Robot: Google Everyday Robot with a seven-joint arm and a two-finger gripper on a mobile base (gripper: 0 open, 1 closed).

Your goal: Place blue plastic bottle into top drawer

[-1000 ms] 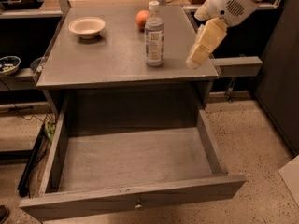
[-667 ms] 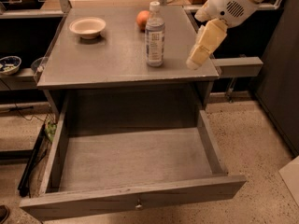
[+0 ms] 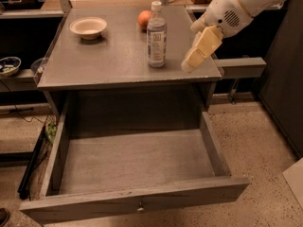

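The blue plastic bottle (image 3: pixel 156 36) stands upright on the grey table top, clear with a white cap and a pale label. The gripper (image 3: pixel 188 66) hangs from the white arm at the upper right. It is pointed down and left, a short way to the right of the bottle, near the table's right front corner, and apart from the bottle. The top drawer (image 3: pixel 137 203) is pulled wide open below the table top, with a small round knob on its front panel. Its inside is bare.
An orange fruit (image 3: pixel 144 19) sits just behind the bottle. A cream bowl (image 3: pixel 88 27) stands at the back left of the table top (image 3: pixel 94 60). A low shelf with a small dish (image 3: pixel 8 65) is at the left. A dark cabinet stands at the right.
The gripper has shifted slightly left and down, closer to the bottle. The bottle, the bowl and the drawer have not moved.
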